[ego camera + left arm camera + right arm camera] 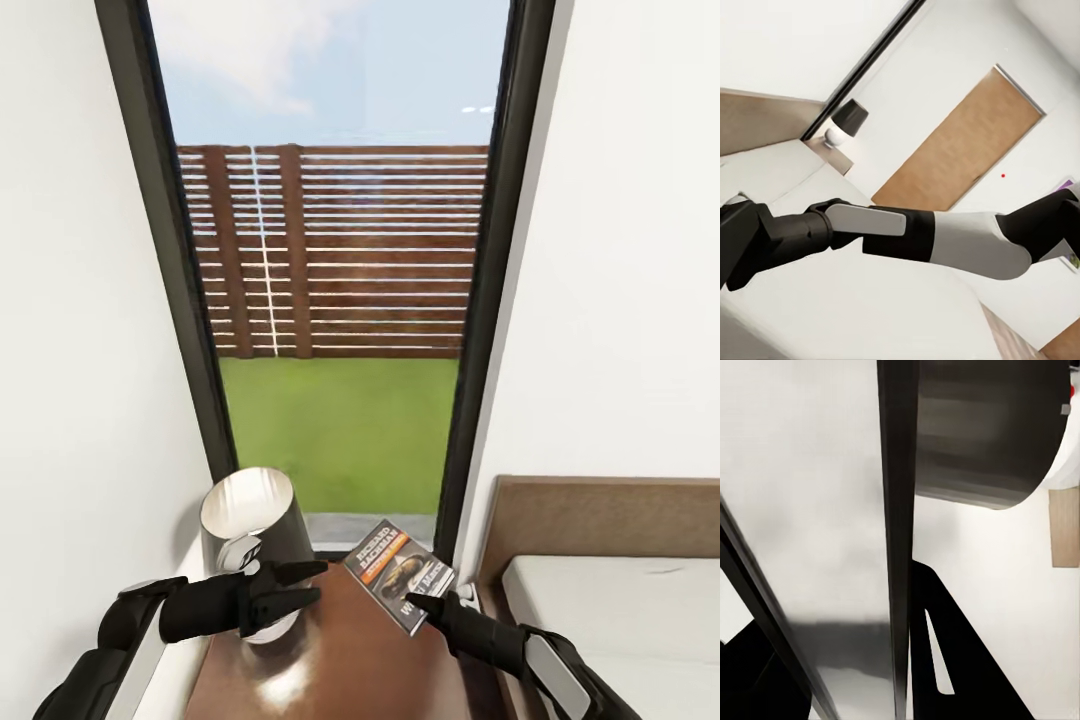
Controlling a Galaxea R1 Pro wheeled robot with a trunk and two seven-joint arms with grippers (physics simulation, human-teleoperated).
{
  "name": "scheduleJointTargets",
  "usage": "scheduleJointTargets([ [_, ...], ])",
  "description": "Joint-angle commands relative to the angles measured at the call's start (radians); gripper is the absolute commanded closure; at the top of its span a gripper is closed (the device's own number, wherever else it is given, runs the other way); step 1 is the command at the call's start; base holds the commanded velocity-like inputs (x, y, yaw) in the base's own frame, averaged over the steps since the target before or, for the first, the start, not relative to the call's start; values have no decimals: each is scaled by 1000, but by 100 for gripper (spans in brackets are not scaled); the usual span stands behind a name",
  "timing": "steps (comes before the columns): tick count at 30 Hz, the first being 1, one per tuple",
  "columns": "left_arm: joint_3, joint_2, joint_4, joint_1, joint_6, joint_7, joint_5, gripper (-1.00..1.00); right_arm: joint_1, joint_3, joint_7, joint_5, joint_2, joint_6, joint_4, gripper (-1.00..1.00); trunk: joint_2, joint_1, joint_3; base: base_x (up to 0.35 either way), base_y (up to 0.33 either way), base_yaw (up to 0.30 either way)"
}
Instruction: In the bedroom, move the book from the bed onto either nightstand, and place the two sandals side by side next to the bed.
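Note:
The book [388, 565], dark-covered with an orange band, hangs tilted just above the dark brown nightstand [350, 670], with my right gripper [421, 603] shut on its near corner. In the right wrist view the book's edge [896, 547] runs as a dark strip beside one black finger [960, 660]. My left gripper [296, 583] hovers open over the nightstand, in front of the lamp, and holds nothing. The bed [620, 610], with its brown headboard [600, 515], lies to the right. The sandals are out of view.
A lamp with a dark shade [250, 520] stands at the back left of the nightstand, close to my left gripper. Behind is a tall dark-framed window [335, 300] between white walls. Across the bed in the left wrist view are another lamp [846, 120] and a brown door [960, 146].

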Motion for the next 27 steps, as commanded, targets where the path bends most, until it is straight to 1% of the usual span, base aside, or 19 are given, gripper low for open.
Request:
scheduleJointTargets([
  [1,-1,1,0,0,10,-1,4,-100,-1,3,0,-10,-1,6,0,100,-1,1,-1,106,0,0],
  [11,-1,0,0,1,12,-2,4,-100,-1,3,4,-11,-1,4,4,100,-1,1,-1,19,0,0],
  [27,-1,-1,1,1,13,-1,4,-100,-1,5,4,-12,0,6,8,100,-113,62,-51,0,0,0],
])
